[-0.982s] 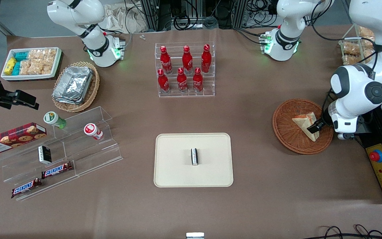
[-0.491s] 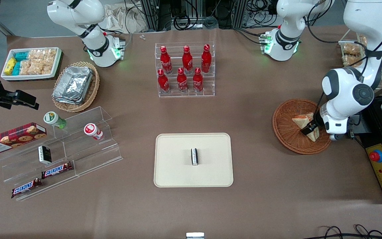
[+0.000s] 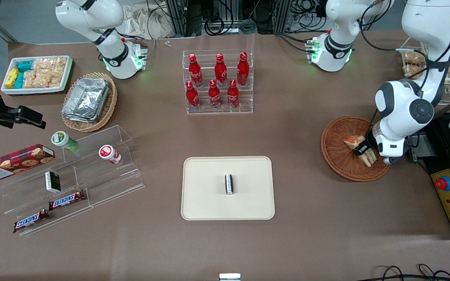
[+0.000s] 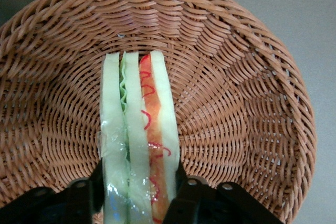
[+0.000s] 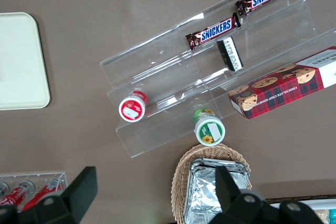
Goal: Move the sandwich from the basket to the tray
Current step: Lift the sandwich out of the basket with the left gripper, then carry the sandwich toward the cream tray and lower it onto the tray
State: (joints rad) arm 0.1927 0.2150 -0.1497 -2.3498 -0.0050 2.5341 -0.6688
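The sandwich (image 3: 352,141), a wrapped wedge, is in the reddish-brown wicker basket (image 3: 336,160) toward the working arm's end of the table. My left gripper (image 3: 361,150) is down in the basket, shut on the sandwich. In the left wrist view the sandwich (image 4: 137,129) stands on edge with its red, orange and green layers showing. My gripper (image 4: 137,195) has a black finger (image 4: 97,184) pressed against each bread face, over the basket weave (image 4: 236,103). The cream-beige tray (image 3: 209,199) lies mid-table, nearer the front camera than the bottle rack.
A small black-and-white packet (image 3: 229,184) lies on the tray. A clear rack of red bottles (image 3: 218,82) stands farther back. A control box with a red button (image 3: 449,195) sits beside the basket. Clear shelves with snacks (image 3: 68,179) are toward the parked arm's end.
My gripper moved in over the basket and closed on the sandwich. The sandwich turned from lying flat to standing on edge between the fingers.
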